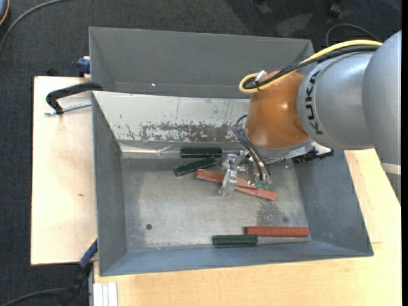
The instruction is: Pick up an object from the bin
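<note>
My gripper (228,176) hangs low in the middle of the bin, under the arm's orange cover. It sits right over a long red-brown stick (262,192) that lies slanting on the bin floor, its left end (205,176) poking out past the gripper. Whether the gripper touches the stick is hidden. Just left of the gripper lie two dark green sticks: one (201,152) flat against the back wall, the other (193,167) slanting a little in front of it.
Near the front wall a dark green stick (234,240) and a red-brown stick (277,232) lie end to end, slightly overlapping. The arm and its cables reach in from the right and cover the bin's back right part.
</note>
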Robot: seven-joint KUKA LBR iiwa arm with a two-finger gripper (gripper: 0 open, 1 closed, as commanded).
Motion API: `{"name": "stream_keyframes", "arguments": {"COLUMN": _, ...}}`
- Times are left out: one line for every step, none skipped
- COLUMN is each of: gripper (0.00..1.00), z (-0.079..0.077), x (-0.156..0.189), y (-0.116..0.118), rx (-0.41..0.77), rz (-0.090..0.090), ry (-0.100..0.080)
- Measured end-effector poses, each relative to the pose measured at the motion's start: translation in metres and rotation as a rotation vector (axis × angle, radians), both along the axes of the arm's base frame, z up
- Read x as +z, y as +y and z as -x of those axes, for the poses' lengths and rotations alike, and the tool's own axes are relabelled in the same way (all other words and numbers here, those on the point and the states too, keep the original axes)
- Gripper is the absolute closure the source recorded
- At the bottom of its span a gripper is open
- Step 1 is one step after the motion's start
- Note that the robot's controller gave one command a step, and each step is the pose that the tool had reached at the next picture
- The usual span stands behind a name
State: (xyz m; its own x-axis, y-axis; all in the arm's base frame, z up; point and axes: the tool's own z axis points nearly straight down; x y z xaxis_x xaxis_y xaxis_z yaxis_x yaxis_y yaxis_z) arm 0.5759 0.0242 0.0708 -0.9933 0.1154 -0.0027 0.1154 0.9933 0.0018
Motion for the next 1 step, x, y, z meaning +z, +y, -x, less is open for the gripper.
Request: {"name": "stream_keyframes", "arguments": {"gripper": 1.00, "z": 0.0196, "x": 0.1560, "y": 0.0271, "rx": -0.021, "rz": -0.001, "ry": -0.010}}
